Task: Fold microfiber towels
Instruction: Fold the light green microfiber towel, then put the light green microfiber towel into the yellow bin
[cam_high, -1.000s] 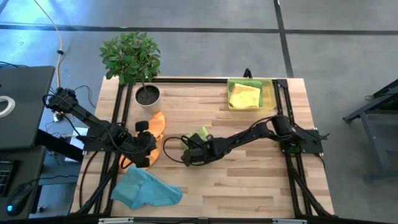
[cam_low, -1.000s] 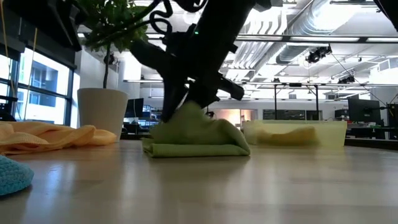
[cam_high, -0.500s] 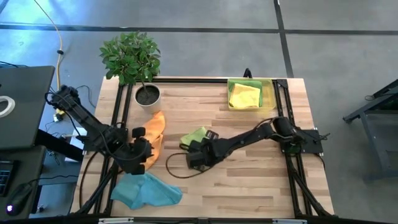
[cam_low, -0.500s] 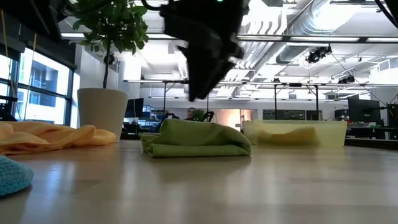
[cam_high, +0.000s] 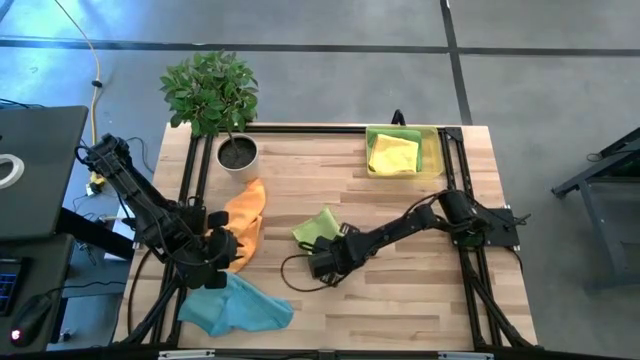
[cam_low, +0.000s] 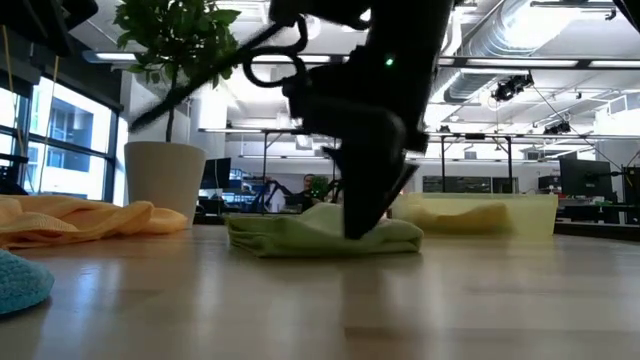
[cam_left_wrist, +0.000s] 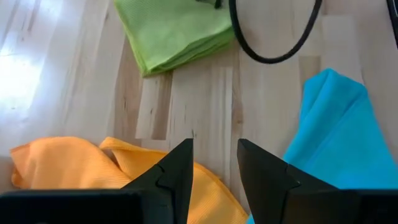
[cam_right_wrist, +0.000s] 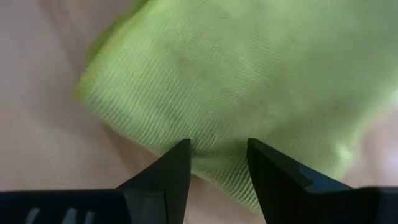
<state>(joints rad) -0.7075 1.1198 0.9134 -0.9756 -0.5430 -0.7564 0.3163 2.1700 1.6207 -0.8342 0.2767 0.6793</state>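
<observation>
A folded lime green towel (cam_high: 318, 225) lies flat at mid-table. My right gripper (cam_right_wrist: 217, 146) stands open at its near edge, fingers pointing steeply down, and also shows in the low view (cam_low: 362, 228). An orange towel (cam_high: 246, 212) lies crumpled at the left, and a light blue towel (cam_high: 236, 306) is bunched by the near left corner. My left gripper (cam_left_wrist: 214, 148) hovers open over the orange towel's near end (cam_left_wrist: 68, 165), touching nothing. A yellow towel (cam_high: 393, 153) lies on another green one in the tray (cam_high: 437, 150). My right gripper meets the folded green towel close to its near edge (cam_right_wrist: 214, 163) with the tips of its open fingers (cam_right_wrist: 177, 155). They come steeply from above, and nothing is pinched between them. The towel lies flat on the table.
A potted plant (cam_high: 212, 95) in a white pot (cam_high: 237, 153) stands at the far left corner. A black cable (cam_left_wrist: 273, 43) loops over the wood beside the green towel. Bare wood stretches across the table's near right part (cam_high: 400, 300).
My right gripper has let go of the green towel, risen clear, rolled, shifted toward the near edge and come down again at the towel's near edge. The towel now lies flatter and spread slightly wider. My left gripper has swung toward the near edge, nearer the blue towel.
</observation>
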